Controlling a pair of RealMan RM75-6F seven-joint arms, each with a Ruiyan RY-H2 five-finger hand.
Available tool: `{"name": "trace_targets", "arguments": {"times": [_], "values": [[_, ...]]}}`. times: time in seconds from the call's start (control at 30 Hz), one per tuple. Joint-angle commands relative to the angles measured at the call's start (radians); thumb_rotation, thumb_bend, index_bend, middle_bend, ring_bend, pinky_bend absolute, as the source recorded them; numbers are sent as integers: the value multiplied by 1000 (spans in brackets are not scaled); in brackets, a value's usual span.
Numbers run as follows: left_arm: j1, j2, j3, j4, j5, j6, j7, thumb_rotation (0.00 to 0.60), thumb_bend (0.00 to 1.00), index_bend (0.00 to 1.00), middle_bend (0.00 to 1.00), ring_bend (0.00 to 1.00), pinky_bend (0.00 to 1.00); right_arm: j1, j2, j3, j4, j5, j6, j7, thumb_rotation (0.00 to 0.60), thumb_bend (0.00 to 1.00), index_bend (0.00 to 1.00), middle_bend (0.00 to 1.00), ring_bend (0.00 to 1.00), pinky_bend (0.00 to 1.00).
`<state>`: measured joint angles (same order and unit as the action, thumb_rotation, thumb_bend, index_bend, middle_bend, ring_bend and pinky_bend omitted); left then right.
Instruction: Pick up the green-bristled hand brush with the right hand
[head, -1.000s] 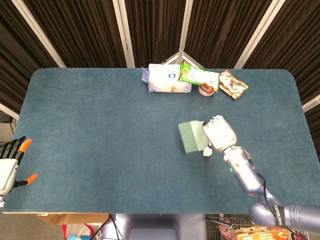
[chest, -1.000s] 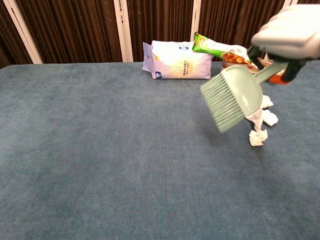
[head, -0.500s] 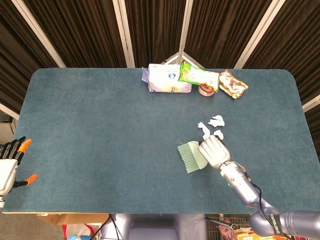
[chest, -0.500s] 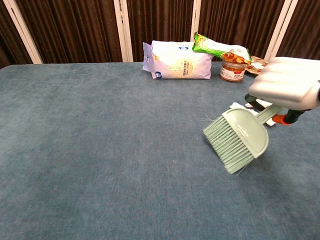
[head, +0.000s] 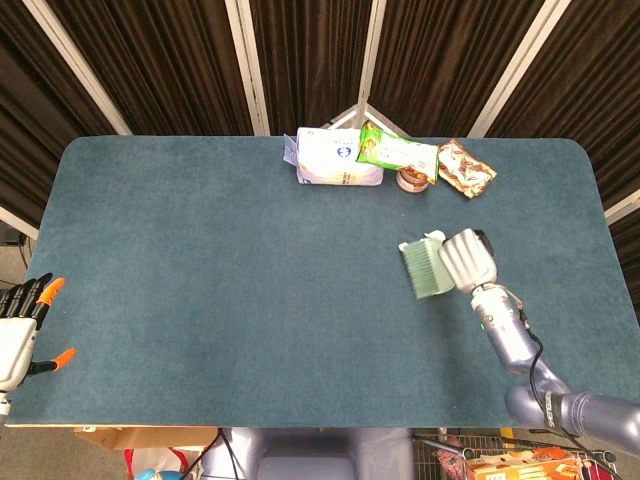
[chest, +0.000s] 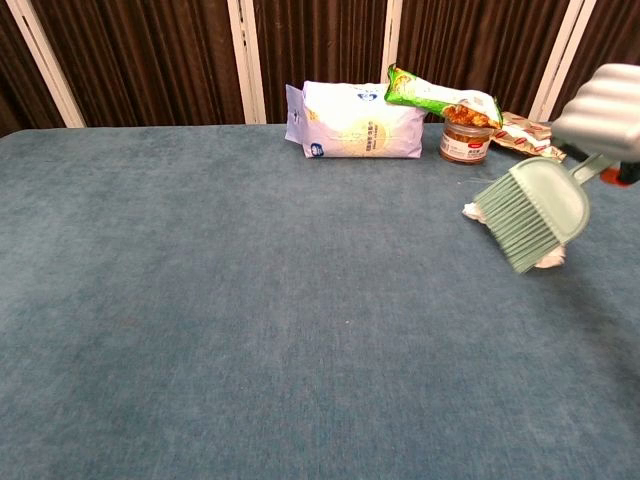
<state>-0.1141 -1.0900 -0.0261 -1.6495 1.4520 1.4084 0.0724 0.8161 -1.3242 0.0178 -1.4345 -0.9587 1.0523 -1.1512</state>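
Note:
The green-bristled hand brush (head: 424, 268) (chest: 531, 212) hangs above the table right of centre, bristles pointing left and down. My right hand (head: 467, 260) (chest: 604, 112) grips its handle from the right; in the chest view only the hand's upper part shows at the right edge. Crumpled white paper bits (chest: 473, 212) lie on the cloth just under and behind the brush, mostly hidden by it. My left hand (head: 18, 328) rests off the table's front left corner, fingers spread, holding nothing.
At the back edge stand a white bag (head: 335, 158) (chest: 350, 120), a green snack packet (head: 395, 150) (chest: 440, 97), a small jar (head: 412, 180) (chest: 465, 142) and a brown wrapper (head: 465, 167). The blue table cloth (head: 200, 260) stretches left.
My right hand has carried the brush from the near centre back toward the far right, over the paper bits, after an earlier dip toward me. The left hand is unmoved.

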Motion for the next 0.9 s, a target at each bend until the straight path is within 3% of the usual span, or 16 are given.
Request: {"name": "trace_targets", "arguments": {"times": [0.03,0.37,0.57,0.9], "values": [[0,0,0,1,0,0,-1,600,0,0,0,0,0,24,-23,27,87,43,-13,-40,600,773,871,900,934,872],[0,2,-1,4,-7,-4,-9,600,0,0,0,0,0,30,34,91,107,82,47,-33,600,773,871,900,934,872],[1,2,0,2,-5,-3,-5,600,0,0,0,0,0,-8,128,119,-16,43,104,69,600,773,871,900,934,872],[2,-3,3,-1,4,4,9,600,0,0,0,0,0,-155,199,70,-264,-114,198,364,600,774,871,900,934,872]]}}
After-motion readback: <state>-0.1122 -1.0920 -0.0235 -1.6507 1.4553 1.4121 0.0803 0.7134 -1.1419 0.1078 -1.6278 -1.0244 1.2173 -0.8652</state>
